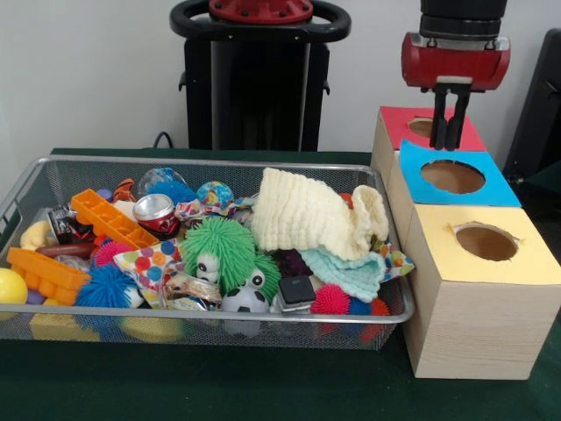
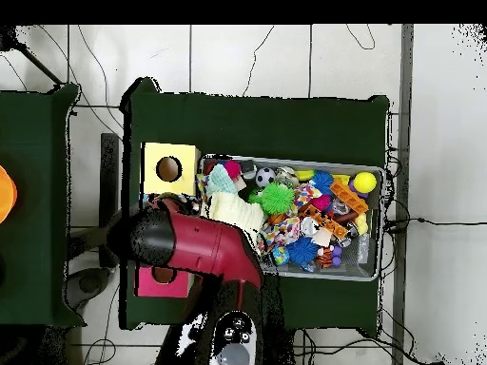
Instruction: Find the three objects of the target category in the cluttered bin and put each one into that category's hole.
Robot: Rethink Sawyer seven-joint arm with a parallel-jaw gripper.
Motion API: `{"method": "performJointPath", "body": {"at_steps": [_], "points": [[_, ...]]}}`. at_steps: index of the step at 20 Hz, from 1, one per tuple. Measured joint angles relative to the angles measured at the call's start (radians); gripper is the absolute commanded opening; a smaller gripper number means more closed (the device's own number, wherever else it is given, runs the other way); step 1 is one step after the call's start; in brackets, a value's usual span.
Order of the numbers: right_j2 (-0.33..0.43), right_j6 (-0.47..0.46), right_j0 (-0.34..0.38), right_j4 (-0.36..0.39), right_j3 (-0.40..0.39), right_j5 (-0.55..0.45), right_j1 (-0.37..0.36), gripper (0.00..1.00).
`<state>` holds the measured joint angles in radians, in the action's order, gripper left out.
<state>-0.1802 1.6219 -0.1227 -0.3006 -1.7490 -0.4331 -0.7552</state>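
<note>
The wire mesh bin [image 1: 263, 331] sits on the green table, heaped with toys and cloths; it also shows in the overhead view [image 2: 379, 220]. No clear plastic bottle shows in either view; any are hidden in the clutter or out of view. My gripper [image 1: 447, 132] hangs over the row of boxes to the right of the bin, above the boundary of the red box [image 1: 399, 123] and the blue box [image 1: 416, 180]. Its fingers are close together with nothing between them. In the overhead view the red arm [image 2: 204, 245] covers the gripper and the blue box.
A yellow-topped box [image 1: 438, 239] with a round hole stands nearest the camera, and shows in the overhead view [image 2: 152, 157]. In the bin lie a cream knitted cloth [image 1: 307, 210], a green fuzzy ball [image 1: 223, 246], orange bricks [image 1: 110, 219] and a shiny red can [image 1: 156, 212].
</note>
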Motion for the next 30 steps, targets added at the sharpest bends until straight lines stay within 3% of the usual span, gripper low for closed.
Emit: {"method": "performJointPath", "body": {"at_steps": [18,30], "points": [[0.006,0.0,0.104,0.001,0.0,0.0,0.035,0.0],[0.008,0.0,0.122,0.001,0.0,0.0,0.036,0.0]]}}
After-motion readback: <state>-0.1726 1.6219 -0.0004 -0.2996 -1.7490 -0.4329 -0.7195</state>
